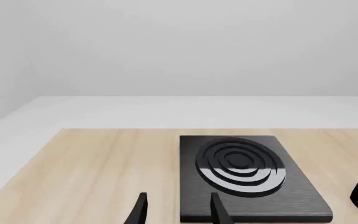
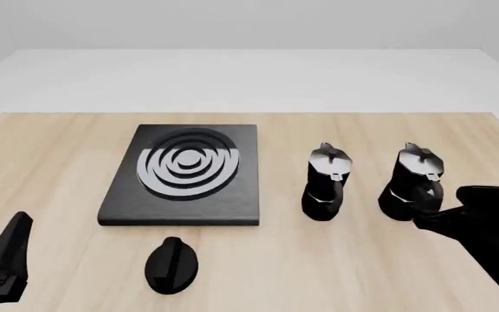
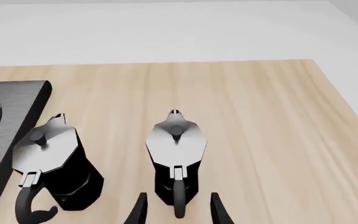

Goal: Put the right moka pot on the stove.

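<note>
Black right moka pot (image 2: 413, 181) stands upright on the wooden worktop (image 2: 59, 149) toward its right edge, well apart from the stove (image 2: 184, 172) — the other moka pot (image 2: 326, 182) sits between them. Right tool (image 3: 177, 209) is open, fingers either side of the pot's handle, not touching it. Left tool (image 1: 177, 210) is open too, empty, at the near left corner just short of the stove's near edge. A black oval knob (image 2: 171, 263) lies near the stove's front edge.

Right moka pot (image 2: 412, 182) upright, well right of the ringed black stove (image 2: 184, 174)
</note>
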Available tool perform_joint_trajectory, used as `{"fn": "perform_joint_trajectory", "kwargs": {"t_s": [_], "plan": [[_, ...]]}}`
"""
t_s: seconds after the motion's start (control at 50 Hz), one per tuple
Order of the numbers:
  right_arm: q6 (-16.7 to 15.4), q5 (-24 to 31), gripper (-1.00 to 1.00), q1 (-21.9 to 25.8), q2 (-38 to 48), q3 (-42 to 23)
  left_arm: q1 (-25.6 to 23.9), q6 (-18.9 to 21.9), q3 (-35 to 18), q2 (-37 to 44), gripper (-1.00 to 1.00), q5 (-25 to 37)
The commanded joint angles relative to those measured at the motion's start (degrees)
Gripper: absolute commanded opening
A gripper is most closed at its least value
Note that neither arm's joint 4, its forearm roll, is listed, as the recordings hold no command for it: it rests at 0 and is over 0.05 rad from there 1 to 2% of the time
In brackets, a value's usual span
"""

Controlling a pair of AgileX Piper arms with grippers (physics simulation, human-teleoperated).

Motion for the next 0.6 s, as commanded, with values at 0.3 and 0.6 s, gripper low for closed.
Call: {"fn": "perform_joint_trajectory", "kwargs": {"t_s": [0.3, 0.6], "plan": [[-2.54, -8.82, 1.0, 0.08, 14.29, -2.23, 0.0, 0.0, 0.0, 0.0, 1.0, 0.0], [-3.28, -10.01, 1.0, -0.18, 17.29, -3.95, 0.01, -0.01, 0.0, 0.0, 1.0, 0.0]]}}
